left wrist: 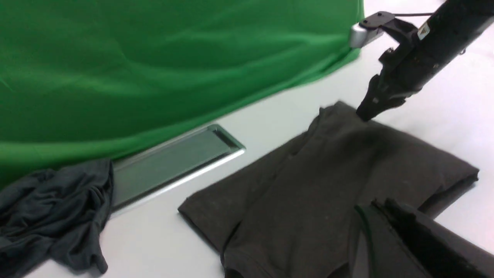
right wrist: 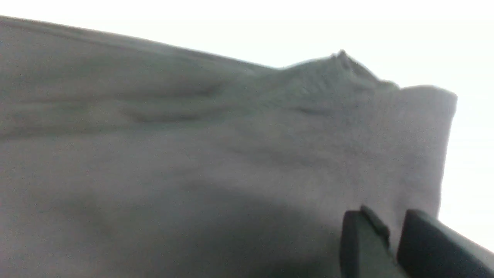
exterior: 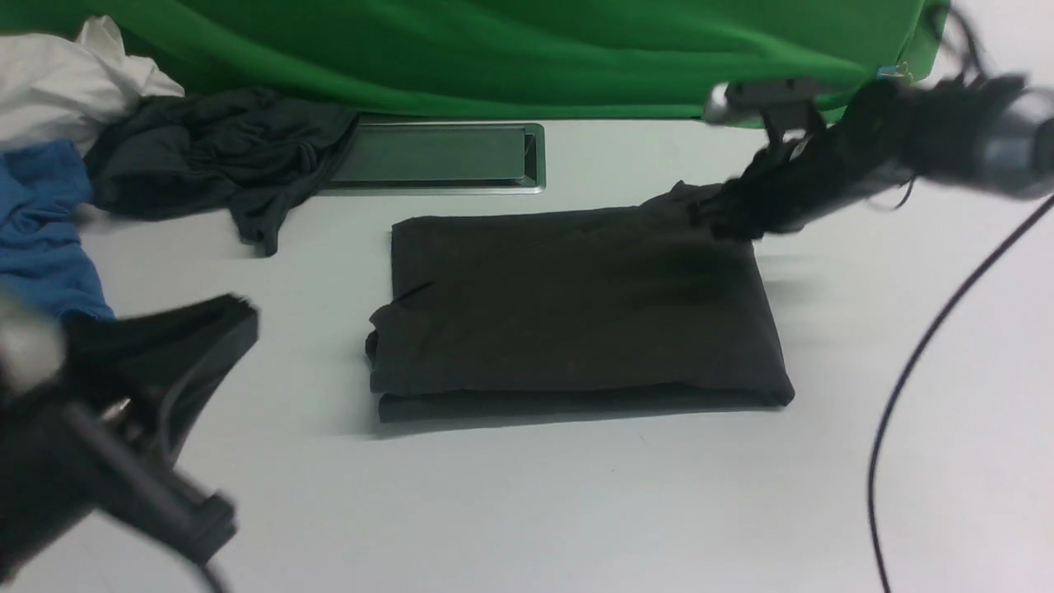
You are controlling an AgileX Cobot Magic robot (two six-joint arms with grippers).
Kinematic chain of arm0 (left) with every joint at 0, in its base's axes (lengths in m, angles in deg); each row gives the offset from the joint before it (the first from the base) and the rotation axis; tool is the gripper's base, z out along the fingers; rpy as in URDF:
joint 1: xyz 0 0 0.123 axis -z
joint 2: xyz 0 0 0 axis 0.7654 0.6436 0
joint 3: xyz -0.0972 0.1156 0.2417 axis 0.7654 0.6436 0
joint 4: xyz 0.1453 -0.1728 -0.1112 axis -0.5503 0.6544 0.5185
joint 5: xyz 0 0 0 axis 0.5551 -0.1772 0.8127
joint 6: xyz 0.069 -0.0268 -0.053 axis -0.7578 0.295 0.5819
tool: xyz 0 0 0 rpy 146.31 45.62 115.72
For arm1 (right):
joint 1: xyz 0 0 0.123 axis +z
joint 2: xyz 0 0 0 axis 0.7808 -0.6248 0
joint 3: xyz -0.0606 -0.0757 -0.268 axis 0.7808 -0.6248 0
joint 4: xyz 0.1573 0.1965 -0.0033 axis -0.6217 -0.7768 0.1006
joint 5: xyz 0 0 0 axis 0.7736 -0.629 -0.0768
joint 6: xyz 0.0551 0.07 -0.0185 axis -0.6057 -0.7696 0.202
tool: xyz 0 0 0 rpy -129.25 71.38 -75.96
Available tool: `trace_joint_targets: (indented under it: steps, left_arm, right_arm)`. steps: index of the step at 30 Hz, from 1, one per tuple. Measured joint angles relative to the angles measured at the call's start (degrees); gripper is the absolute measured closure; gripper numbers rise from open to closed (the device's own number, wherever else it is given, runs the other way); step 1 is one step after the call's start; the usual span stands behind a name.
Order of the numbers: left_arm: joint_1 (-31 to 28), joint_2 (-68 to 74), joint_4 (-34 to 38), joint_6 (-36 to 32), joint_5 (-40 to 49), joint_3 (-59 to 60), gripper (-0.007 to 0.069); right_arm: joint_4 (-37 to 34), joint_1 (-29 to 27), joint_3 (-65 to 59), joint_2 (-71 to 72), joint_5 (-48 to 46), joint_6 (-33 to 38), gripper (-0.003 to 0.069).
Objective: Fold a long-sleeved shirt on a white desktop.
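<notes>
Nearest me, my left gripper [exterior: 235, 325] hangs pinched shut, holding nothing, well apart from the long-sleeved shirt [exterior: 576, 313]. The shirt lies folded into a neat block mid white desktop [exterior: 510, 502]; I think little is left. At its far right corner, my right gripper [exterior: 716, 216] moves just above the cloth, jaws a little apart.

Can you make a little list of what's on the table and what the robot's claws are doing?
shirt: black shirt, folded into a rectangle on the white table
right claw: at the shirt's far right corner, cloth bunched up there
left claw: shut, holding nothing, beside the shirt
other clothes: dark grey, blue and white heap, far left
behind: green cloth
</notes>
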Motion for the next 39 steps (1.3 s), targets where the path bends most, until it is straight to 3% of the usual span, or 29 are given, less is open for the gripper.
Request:
trace_joint_targets:
  steps: [7,13,21,27,39]
  left_arm:
    - [0.0,-9.9,1.8,2.6,-4.8,7.1,0.0608]
    - [0.0,-12.1,0.9,3.2,-7.2,8.5,0.0608]
    - [0.0,-12.1,-1.4,3.2,-7.3,8.6,0.0608]
    - [0.0,-12.1,-1.4,3.6,-7.3,8.7,0.0606]
    - [0.0,-12.1,-1.4,3.6,-7.4,8.7,0.0606]
  right_arm:
    - [0.0,0.0,-14.8,26.7,-2.5,-2.2,0.0526]
    - [0.0,0.2,-34.9,52.7,-5.2,-6.5,0.0626]
    - [0.2,0.2,-52.2,75.8,-5.8,-10.9,0.0637]
    - [0.2,0.2,-58.7,87.5,-7.5,-11.9,0.0591]
    - [1.8,-0.2,-59.6,92.2,-5.2,-12.0,0.0552]
